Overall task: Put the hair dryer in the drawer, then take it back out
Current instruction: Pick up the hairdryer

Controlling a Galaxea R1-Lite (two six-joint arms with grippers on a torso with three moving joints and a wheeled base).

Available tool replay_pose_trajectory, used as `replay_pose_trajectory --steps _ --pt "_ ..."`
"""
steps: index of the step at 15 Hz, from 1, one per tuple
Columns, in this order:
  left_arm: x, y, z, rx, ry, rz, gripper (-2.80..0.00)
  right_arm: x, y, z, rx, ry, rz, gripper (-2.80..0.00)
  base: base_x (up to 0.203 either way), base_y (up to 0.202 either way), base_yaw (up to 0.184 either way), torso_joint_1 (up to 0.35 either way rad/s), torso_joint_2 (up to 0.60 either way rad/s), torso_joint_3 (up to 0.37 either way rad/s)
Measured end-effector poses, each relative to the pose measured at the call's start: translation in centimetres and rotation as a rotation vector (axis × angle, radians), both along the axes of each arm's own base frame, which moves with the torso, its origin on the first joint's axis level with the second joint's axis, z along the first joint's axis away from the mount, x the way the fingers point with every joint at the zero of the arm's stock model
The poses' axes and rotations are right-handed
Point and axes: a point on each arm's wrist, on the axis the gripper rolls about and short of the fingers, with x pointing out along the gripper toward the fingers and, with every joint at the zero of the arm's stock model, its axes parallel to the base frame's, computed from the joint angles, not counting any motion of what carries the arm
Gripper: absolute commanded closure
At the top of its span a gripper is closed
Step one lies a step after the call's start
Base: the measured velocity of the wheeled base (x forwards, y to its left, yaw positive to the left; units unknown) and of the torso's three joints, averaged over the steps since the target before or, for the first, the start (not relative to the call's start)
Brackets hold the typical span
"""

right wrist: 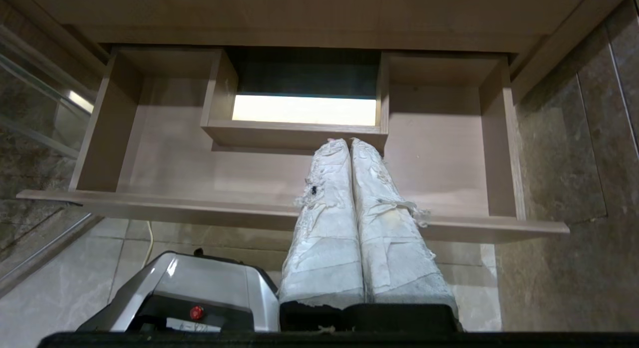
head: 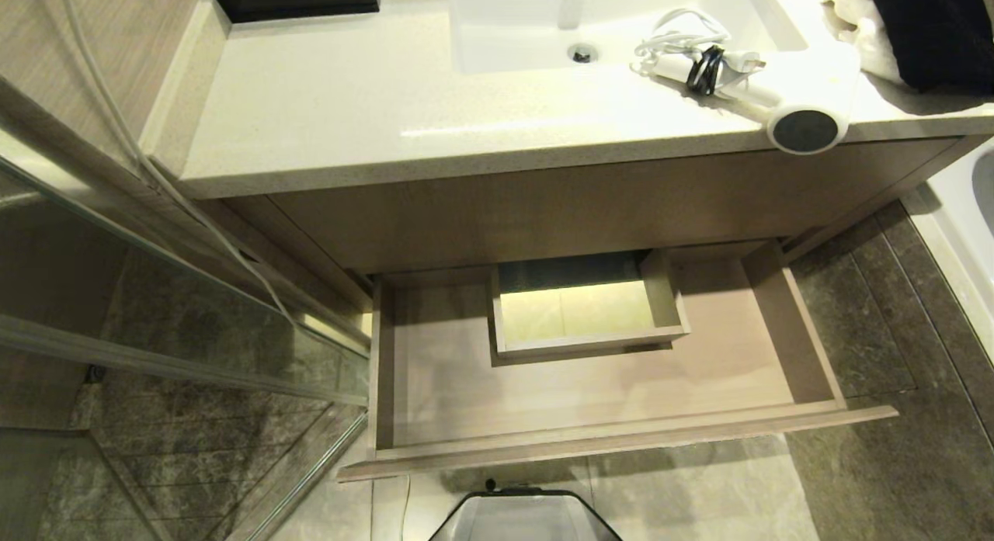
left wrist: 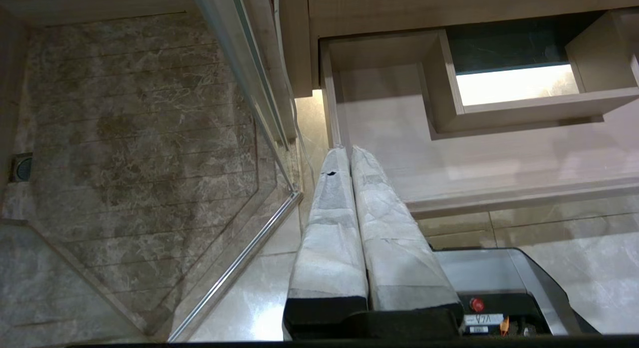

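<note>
The white hair dryer (head: 784, 98) lies on the vanity counter at the right, its dark round end at the counter's front edge and its cord bundled by a black tie toward the sink. Below it the light-wood drawer (head: 435, 386) stands pulled out, nothing lying on its floor, with a boxed cut-out (head: 582, 308) at its middle back. The same drawer (right wrist: 164, 163) fills the right wrist view. My left gripper (left wrist: 349, 149) hangs shut near the drawer's (left wrist: 499, 163) left front corner. My right gripper (right wrist: 348, 141) hangs shut in front of the drawer, holding nothing. Neither arm appears in the head view.
A glass shower screen (head: 178, 324) with a metal frame stands left of the drawer. The sink (head: 582, 21) is set in the counter (head: 326, 106), with white and dark cloths (head: 908, 29) at the far right. My base (head: 524, 518) sits just before the drawer front.
</note>
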Motion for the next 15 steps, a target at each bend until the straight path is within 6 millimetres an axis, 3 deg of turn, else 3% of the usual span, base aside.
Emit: replay_pose_trajectory --steps 15 --pt "0.0 0.0 0.0 0.0 0.0 0.0 0.0 0.0 0.0 -0.01 -0.003 0.0 0.0 0.0 0.0 0.0 0.0 0.302 -0.09 0.211"
